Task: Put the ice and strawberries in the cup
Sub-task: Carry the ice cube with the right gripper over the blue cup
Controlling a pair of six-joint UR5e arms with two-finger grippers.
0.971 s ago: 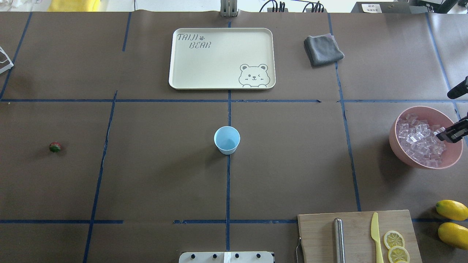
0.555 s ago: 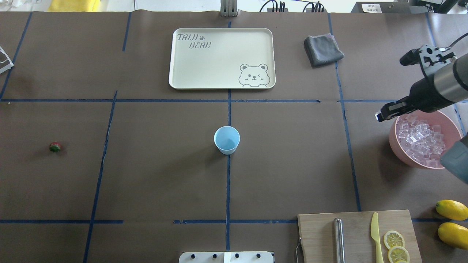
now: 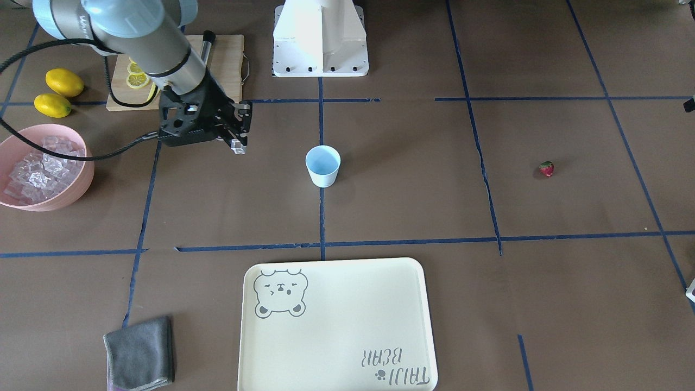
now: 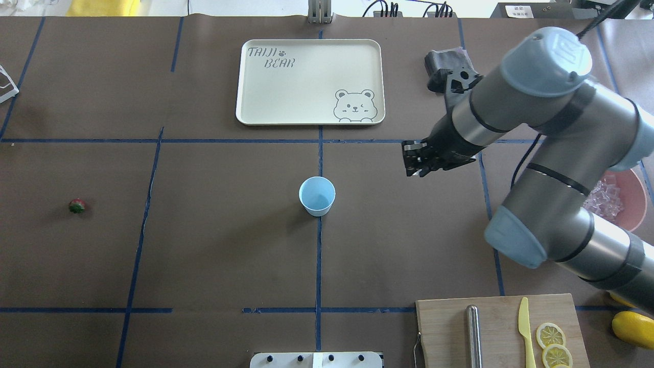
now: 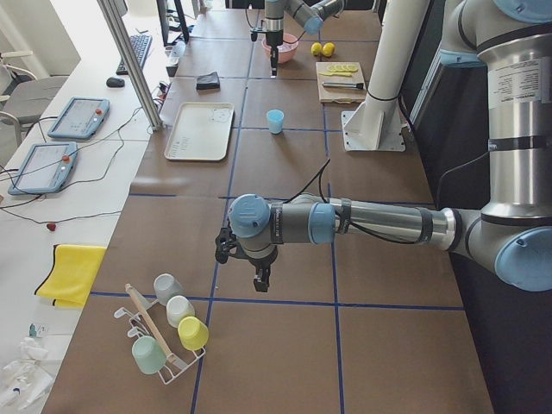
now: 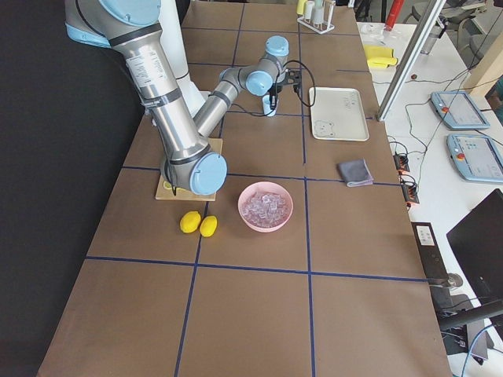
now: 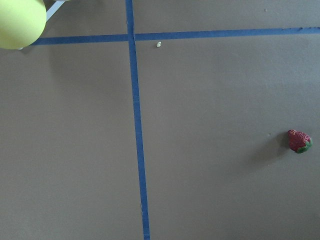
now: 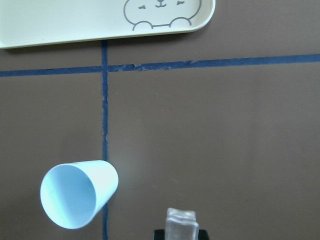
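Observation:
The pale blue cup (image 4: 317, 196) stands upright mid-table; it also shows in the front view (image 3: 323, 166) and the right wrist view (image 8: 77, 197). My right gripper (image 4: 414, 166) hovers to the cup's right, shut on a clear ice cube (image 8: 181, 225), which also shows in the front view (image 3: 237, 145). More ice (image 3: 35, 168) fills the pink bowl (image 3: 87, 168). The strawberry (image 4: 77, 206) lies alone at far left and shows in the left wrist view (image 7: 299, 141). My left gripper (image 5: 260, 283) shows only in the exterior left view, above the table; I cannot tell its state.
A cream tray (image 4: 306, 82) lies beyond the cup. A grey cloth (image 3: 141, 353) lies near it. A cutting board (image 4: 500, 327) with a knife and lemon slices sits near the robot's base, two lemons (image 3: 59, 92) beside it. A cup rack (image 5: 168, 332) stands at the table's left end.
My right arm has left the pink bowl and swung left across the table toward the cup, carrying an ice cube. The cup and strawberry have not moved.

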